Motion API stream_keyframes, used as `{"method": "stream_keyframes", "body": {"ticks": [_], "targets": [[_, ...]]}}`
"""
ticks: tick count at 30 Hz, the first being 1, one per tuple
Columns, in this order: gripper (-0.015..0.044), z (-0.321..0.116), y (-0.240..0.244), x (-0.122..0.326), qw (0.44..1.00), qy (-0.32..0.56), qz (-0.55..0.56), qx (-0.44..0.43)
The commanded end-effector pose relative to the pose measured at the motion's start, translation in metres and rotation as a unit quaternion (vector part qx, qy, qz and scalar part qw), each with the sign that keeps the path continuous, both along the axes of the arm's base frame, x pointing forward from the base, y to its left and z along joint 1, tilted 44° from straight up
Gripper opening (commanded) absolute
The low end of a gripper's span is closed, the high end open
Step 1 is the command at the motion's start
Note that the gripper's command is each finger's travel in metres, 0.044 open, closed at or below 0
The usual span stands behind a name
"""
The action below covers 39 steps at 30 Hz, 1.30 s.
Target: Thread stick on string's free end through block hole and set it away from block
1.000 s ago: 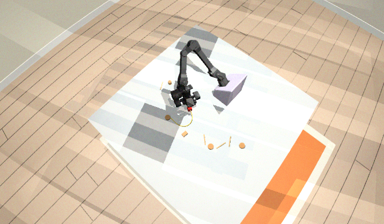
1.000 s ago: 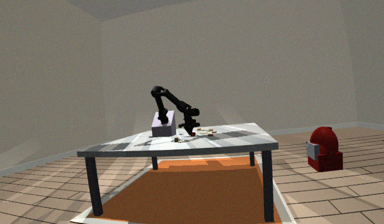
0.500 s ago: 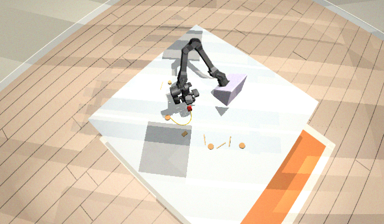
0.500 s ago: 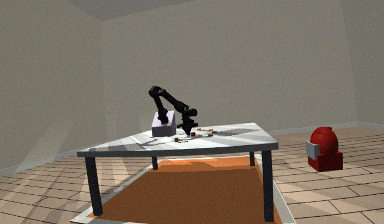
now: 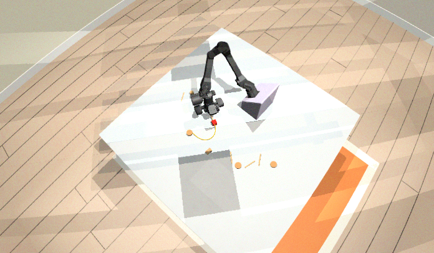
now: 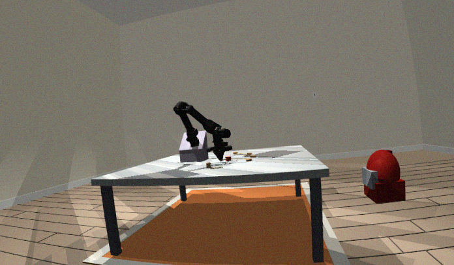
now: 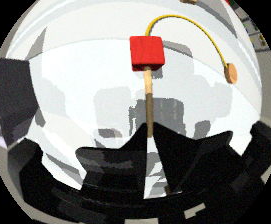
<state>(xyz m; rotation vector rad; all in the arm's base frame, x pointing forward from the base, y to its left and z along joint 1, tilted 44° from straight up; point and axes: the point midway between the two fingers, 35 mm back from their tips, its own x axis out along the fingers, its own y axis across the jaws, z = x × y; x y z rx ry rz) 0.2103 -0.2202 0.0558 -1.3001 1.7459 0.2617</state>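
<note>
A small red block appears to sit on the table just in front of the fingertips. My gripper is shut on the near end of the thin wooden stick. The stick runs straight from the block's near face to the fingertips, and no stick shows on the far side. The yellow string leaves the block's far side and curves in an arc to the round wooden button. The inside of the hole is hidden.
A big lilac box stands by the arm's base. A small wooden piece lies beyond the string. Farther off lie loose sticks and two round buttons. Another stick lies beside the arm.
</note>
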Motion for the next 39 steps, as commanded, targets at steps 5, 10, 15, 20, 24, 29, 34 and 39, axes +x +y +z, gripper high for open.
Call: {"method": "stream_keyframes", "body": {"ticks": [5,10,15,20,24,29,34,39], "targets": [[0.0000,0.007,-0.006,-0.007,1.000,-0.001,0.002,0.001],[0.0000,0.011,-0.010,-0.011,1.000,-0.002,0.001,0.000],[0.0000,0.016,-0.015,-0.015,1.000,-0.004,0.001,-0.001],[0.0000,0.021,-0.019,-0.019,1.000,-0.005,0.000,-0.001],[0.0000,0.024,-0.021,-0.020,1.000,-0.007,-0.002,-0.002],[0.0000,0.026,-0.023,-0.021,1.000,-0.006,-0.003,-0.001],[0.0000,0.025,-0.037,-0.028,1.000,0.000,-0.011,0.006],[0.0026,0.026,-0.035,-0.029,1.000,0.001,-0.013,0.003]]}}
